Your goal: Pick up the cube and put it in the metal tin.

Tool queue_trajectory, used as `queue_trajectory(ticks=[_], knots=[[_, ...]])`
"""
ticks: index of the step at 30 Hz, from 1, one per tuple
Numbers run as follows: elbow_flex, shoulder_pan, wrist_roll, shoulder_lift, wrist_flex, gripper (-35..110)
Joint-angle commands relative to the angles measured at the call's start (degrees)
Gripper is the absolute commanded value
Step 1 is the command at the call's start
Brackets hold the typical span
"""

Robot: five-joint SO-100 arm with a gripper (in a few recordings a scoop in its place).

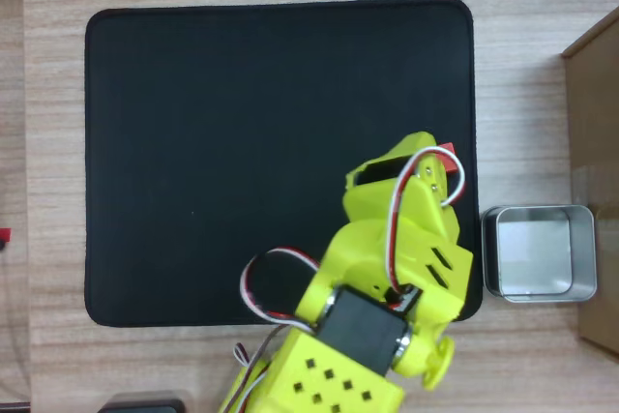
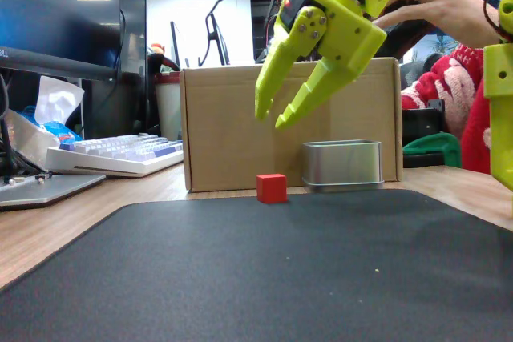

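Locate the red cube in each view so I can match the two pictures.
Overhead view: the cube shows as a red corner at the mat's right edge, mostly hidden under the gripper.
Fixed view: it sits at centre, on the mat's far edge, below the open gripper.
Shared landmark: the metal tin beside it.

Cube on mat, tin beside it.
In the fixed view the cube [image 2: 272,187] sits on the mat [image 2: 264,270], left of the metal tin [image 2: 342,165]; a cardboard box [image 2: 224,126] stands behind both.
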Motion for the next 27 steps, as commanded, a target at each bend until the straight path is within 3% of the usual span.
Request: queue_trajectory(ticks=[1,7,27], knots=[[-1.49,2.55,-2.11,-1.49,-1.67,9],[-3.43,4.92,-6.59,-9.76,-3.08,18],[-10.90,5.80,-8.61,-32.08,-6.15,18]])
